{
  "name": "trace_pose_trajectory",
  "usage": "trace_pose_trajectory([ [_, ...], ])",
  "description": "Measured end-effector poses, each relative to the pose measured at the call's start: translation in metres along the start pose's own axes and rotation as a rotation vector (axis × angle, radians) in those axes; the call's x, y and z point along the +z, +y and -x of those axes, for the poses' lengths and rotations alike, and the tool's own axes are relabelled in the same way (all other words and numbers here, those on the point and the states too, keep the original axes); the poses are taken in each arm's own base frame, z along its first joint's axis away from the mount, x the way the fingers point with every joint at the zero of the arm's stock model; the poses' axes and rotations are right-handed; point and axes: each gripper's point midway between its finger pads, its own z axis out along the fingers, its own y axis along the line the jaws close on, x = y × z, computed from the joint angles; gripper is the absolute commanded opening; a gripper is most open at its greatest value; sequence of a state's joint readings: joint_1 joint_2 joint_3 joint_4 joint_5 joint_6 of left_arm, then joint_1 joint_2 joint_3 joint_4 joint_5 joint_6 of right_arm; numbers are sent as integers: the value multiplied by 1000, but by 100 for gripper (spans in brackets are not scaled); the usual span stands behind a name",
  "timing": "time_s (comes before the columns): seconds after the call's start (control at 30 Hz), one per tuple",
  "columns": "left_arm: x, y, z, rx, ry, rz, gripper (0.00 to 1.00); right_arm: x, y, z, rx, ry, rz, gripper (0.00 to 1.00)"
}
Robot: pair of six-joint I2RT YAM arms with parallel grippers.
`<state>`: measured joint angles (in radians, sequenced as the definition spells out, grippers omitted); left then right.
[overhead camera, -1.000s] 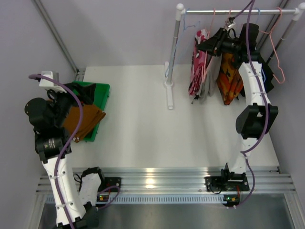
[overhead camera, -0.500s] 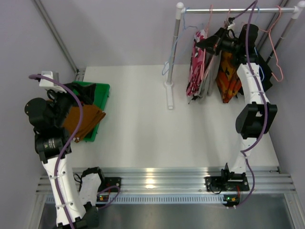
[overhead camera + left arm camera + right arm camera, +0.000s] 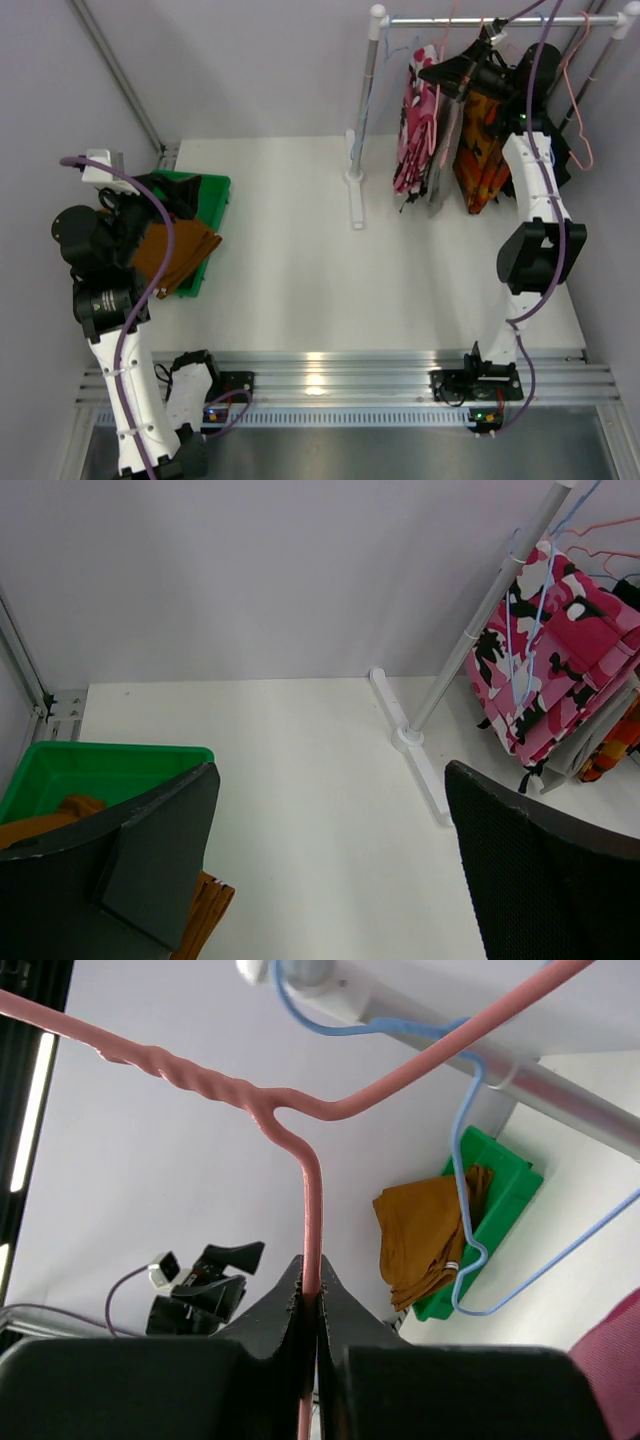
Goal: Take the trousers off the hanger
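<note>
Pink trousers [image 3: 414,120] hang from rail [image 3: 440,21] (right gripper [image 3: 445,72] at hanger [image 3: 446,42]).

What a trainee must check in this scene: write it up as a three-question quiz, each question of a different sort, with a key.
1. True or false: the right gripper is shut on the wire of the pink hanger.
2. Where do the mustard-brown trousers lie?
A. Hung on the rail
B. On the green bin
C. Between the right arm's fingers
3. Fill in the missing word: the jaws of the left gripper stand ____.

Key: 1 true; 2 B; 3 open.
</note>
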<state>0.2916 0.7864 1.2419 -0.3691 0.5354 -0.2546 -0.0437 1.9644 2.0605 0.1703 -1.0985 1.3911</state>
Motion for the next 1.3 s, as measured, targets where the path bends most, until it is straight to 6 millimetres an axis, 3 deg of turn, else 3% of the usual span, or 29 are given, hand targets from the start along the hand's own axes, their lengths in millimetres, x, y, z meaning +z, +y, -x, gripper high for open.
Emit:
trace_pose_trajectory([
  [0.17, -2, -1, 1, 3, -5, -1, 99, -8, 42, -9, -61, 2, 59, 0],
  [0.33, -2, -2, 2, 0, -6, -1, 99, -24, 81, -37, -112, 30, 98, 0],
  [0.47, -3, -3, 3, 5, -11, -2, 99, -36, 91, -62, -117, 60, 109, 0],
  [0.67, -12, -8, 6, 56, -28, -9, 99, -57, 83, -107, -79, 120, 110, 0],
  [0.87, -29, -16, 5, 109, -44, -13, 99, -85, 80, -166, -20, 188, 95, 0],
  [1.13, -41, -19, -12, 114, -12, -14, 99, -141, 137, -267, -204, 280, 139, 0],
  [1.3, -44, -20, -22, 103, 11, -16, 99, -168, 151, -317, -300, 337, 146, 0],
])
